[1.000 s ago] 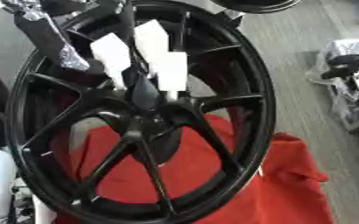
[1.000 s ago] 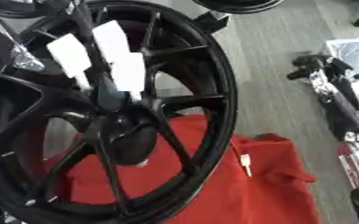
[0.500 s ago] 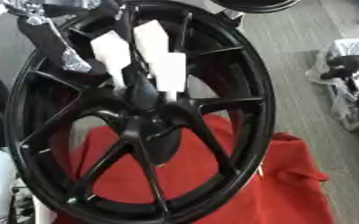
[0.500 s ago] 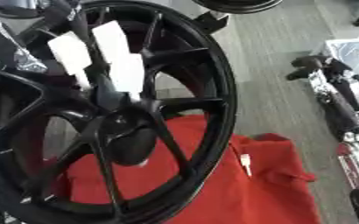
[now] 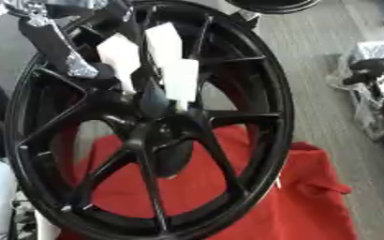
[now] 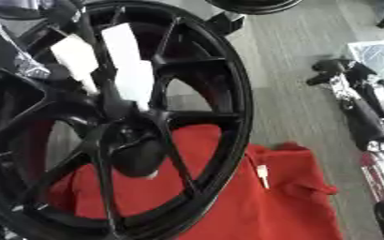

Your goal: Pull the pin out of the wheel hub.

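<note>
Lying flat on a red cloth (image 5: 302, 197), the black wheel hub (image 5: 150, 122) is filling the view, with no writing legible on it. Three white pegs with thick heads are standing around the hub's centre. Whether a hand is clasping any of them, I cannot tell. A metallic arm (image 5: 52, 42) is hanging at ten o'clock.
</note>
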